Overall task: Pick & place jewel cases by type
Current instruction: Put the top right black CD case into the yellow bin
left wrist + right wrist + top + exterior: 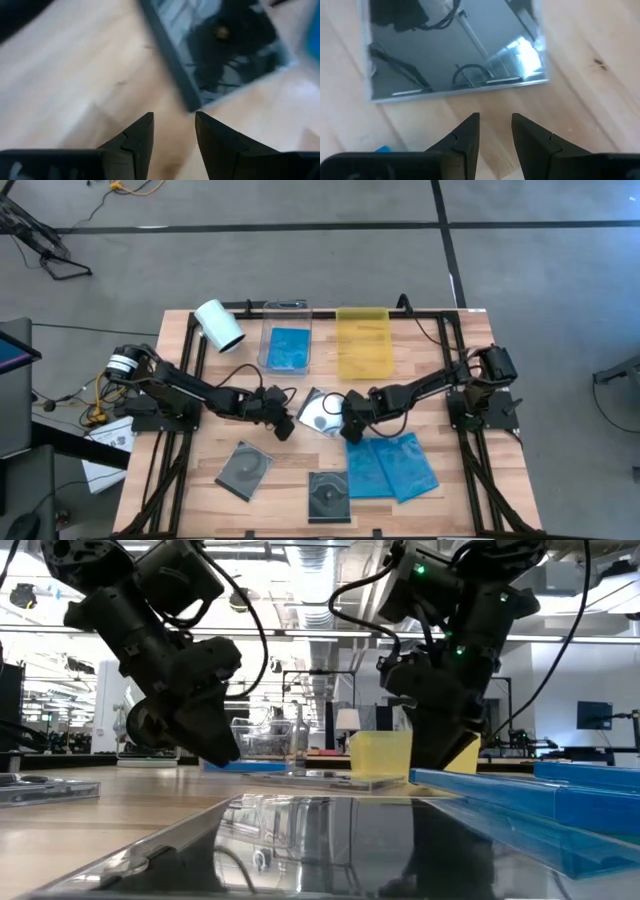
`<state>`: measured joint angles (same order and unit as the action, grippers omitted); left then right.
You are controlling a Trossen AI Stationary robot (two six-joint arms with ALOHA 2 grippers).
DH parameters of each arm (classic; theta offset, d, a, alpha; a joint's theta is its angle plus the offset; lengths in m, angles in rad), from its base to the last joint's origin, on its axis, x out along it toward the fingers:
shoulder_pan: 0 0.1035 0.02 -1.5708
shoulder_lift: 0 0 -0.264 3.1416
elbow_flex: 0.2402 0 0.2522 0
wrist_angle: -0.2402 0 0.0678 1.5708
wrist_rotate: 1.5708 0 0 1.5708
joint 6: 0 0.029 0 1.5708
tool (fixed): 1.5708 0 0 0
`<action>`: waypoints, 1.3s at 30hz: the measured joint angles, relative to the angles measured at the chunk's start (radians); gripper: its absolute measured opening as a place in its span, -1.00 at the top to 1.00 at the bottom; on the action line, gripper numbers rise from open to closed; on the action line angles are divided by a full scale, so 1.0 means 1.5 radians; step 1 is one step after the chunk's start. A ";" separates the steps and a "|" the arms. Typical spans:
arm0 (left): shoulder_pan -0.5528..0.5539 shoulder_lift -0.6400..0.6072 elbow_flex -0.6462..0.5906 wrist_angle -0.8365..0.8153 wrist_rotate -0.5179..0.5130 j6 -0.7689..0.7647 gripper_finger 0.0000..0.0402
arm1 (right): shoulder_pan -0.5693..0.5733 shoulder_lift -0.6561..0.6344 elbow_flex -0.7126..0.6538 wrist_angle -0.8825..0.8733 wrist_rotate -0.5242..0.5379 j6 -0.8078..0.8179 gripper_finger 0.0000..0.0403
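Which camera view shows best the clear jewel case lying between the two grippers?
The right wrist view: the clear jewel case fills much of its upper part. The high view shows it small, the left wrist view only blurred, the low view edge-on.

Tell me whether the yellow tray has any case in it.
Empty: the high view shows only bare yellow floor inside the yellow tray, while the clear tray holds a blue case.

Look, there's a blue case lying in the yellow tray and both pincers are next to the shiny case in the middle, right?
Not quite. The high view shows the blue case lying in the clear tray; the yellow tray holds none. Both the left pincer and right pincer do flank the shiny case mid-table.
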<state>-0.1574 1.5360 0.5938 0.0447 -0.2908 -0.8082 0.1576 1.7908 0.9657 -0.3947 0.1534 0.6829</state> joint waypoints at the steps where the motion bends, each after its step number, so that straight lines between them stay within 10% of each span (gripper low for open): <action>1: 0.000 -0.006 0.000 -0.019 -0.016 -0.002 0.32 | 0.003 0.000 0.000 0.002 -0.004 -0.005 0.47; 39: 0.040 0.046 0.002 0.027 0.068 -0.013 0.32 | -0.002 0.000 0.000 0.050 -0.028 0.016 0.47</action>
<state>-0.0975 1.6043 0.5964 0.0847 -0.1894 -0.8270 0.1543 1.7910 0.9657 -0.3199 0.1120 0.7072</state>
